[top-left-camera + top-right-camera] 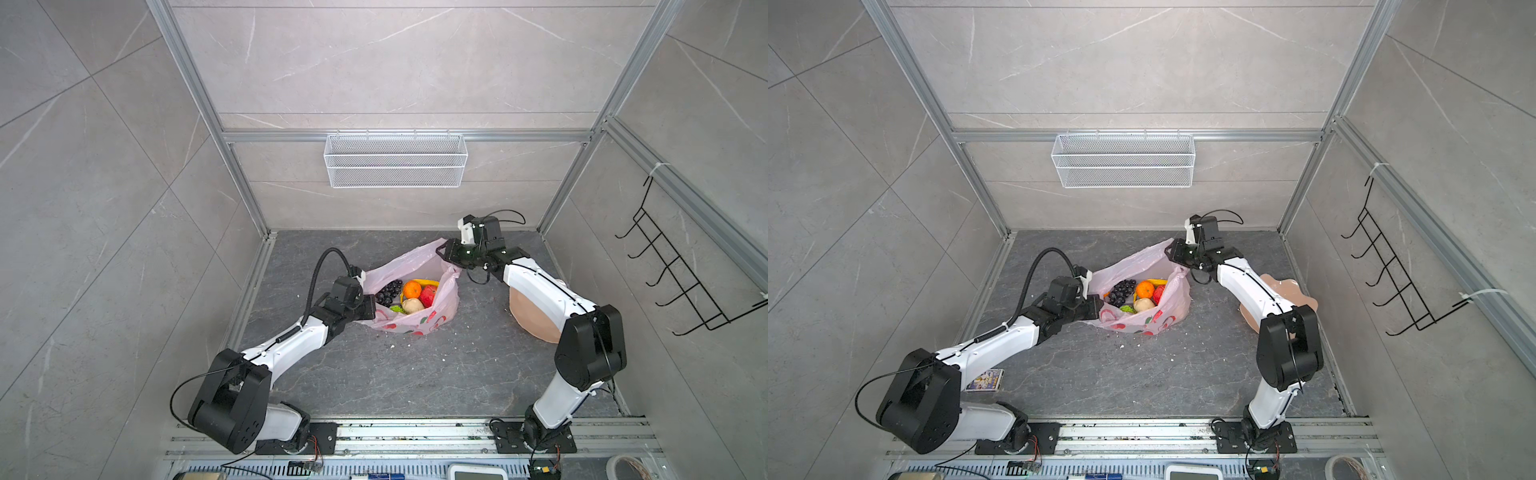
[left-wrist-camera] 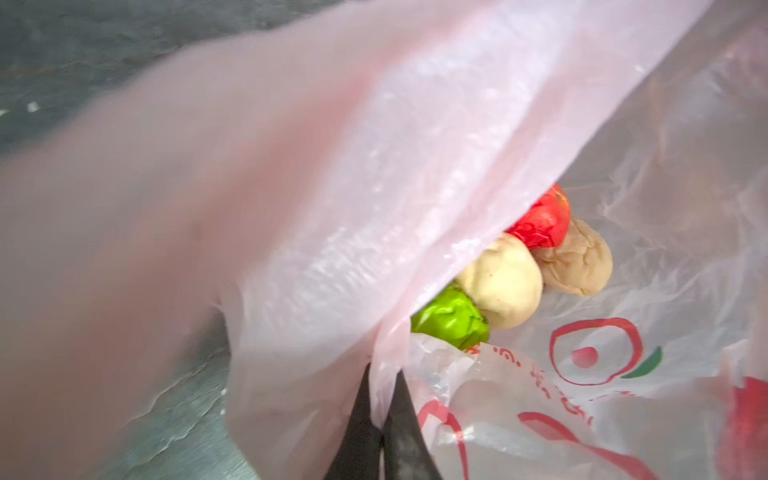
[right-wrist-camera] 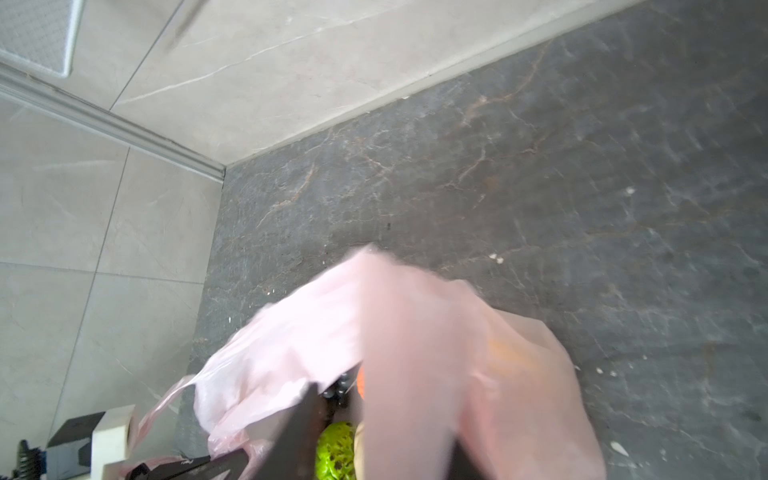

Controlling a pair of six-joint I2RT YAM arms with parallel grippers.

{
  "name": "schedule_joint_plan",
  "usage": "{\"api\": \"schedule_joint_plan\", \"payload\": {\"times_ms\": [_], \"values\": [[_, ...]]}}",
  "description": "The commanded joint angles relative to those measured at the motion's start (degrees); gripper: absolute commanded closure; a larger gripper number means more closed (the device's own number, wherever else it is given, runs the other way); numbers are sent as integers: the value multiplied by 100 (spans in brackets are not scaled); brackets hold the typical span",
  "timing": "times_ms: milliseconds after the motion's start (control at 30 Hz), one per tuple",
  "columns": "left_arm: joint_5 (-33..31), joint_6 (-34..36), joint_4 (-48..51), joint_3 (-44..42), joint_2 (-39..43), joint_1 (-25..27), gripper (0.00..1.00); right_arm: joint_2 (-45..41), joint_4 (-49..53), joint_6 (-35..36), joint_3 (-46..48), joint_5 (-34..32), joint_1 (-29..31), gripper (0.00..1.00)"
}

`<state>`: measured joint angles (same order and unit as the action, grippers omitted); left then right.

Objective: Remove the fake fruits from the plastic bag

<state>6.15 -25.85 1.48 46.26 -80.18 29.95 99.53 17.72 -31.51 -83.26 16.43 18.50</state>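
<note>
Mouth-up plastic bag (image 1: 399,266), long axis tool to tool; left tool (image 2: 383,372) tight on rim, right tool (image 1: 441,249) unclear.

thin crinkly see-through pink plastic bag (image 2: 415,166) pinched in the matt black left gripper (image 2: 381,386), smooth glossy plastic fruits (image 2: 503,282) just past its tips, rough matt grey stone-look tabletop (image 2: 178,415) underneath

Bag (image 1: 399,266) sits mid-frame on table (image 1: 415,374) in both top views. Inside: grape bunch (image 1: 388,292) at L, orange (image 1: 412,289) ctr, banana (image 1: 428,282) behind it, apple (image 1: 428,296) to its R. Plate (image 1: 530,316) lies R of bag, apart. Wire basket (image 1: 395,160) on back wall, upper ctr.
</note>
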Motion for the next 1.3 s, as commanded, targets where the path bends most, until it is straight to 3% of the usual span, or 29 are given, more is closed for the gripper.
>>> {"api": "schedule_joint_plan", "payload": {"times_ms": [0, 167, 300, 433, 567, 767, 1033, 1267], "values": [[-10, 199, -79, 370, -109, 189, 97, -251, 792, 454, -82, -870, -67, 26], [-279, 34, -70, 414, -151, 328, 96, -1063, 1671, 830, -63, -2326, 285, 12], [-448, -37, -28, 445, -184, 454, 96, -1484, 2487, 701, -112, -3715, 1024, 11], [-542, -88, -32, 463, -204, 507, 96, -1621, 2792, 570, -110, -4445, 1988, 13], [-581, -122, -51, 463, -193, 509, 96, -1280, 2737, 505, -344, -4140, 2680, 15], [-604, -148, -43, 432, -114, 504, 96, -347, 2684, 356, -687, -3762, 2755, 21], [-668, -192, 6, 340, -75, 503, 95, -79, 3634, 67, -877, -5007, 2697, 27], [-675, -245, -54, 340, -102, 500, 95, -110, 3830, -268, -413, -5103, 2490, 25]]}}
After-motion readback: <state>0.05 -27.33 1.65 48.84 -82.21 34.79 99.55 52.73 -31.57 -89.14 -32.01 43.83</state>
